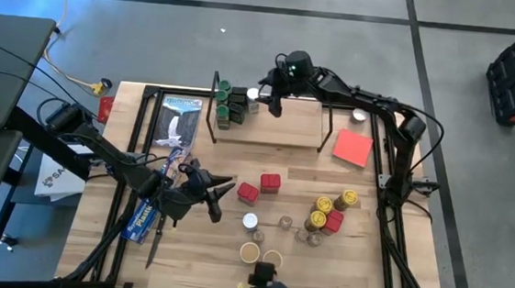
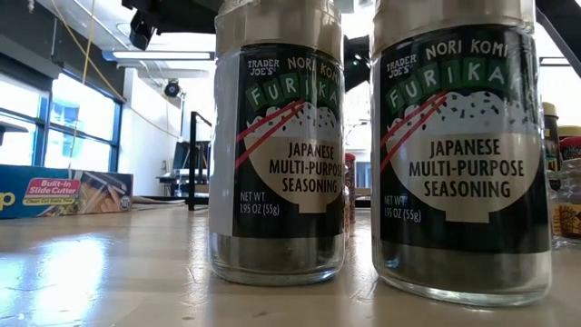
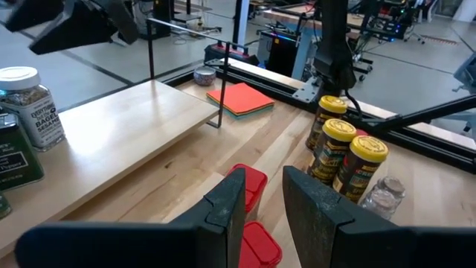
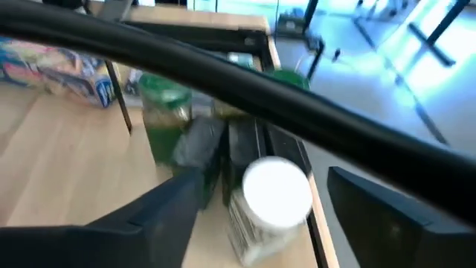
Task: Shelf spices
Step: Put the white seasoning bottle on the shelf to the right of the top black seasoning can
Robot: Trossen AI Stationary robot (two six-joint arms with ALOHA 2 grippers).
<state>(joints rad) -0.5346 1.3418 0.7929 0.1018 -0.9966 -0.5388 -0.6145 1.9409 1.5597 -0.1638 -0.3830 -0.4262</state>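
Note:
The shelf stands at the table's far side, with green-lidded spices on its left end. Beside them a white-lidded jar stands upright on the board. My right gripper is open, with one finger on either side of this jar's top; I see no touch. My left gripper hovers over the table's middle left, pointing at two red tins, its fingers a narrow gap apart with nothing between them. Yellow-lidded jars stand in a group at the right.
A long blue plastic-wrap box lies along the table's left side under my left arm. A flat red card lies right of the shelf. Two tall seasoning jars stand at the near edge, with small clear jars behind them.

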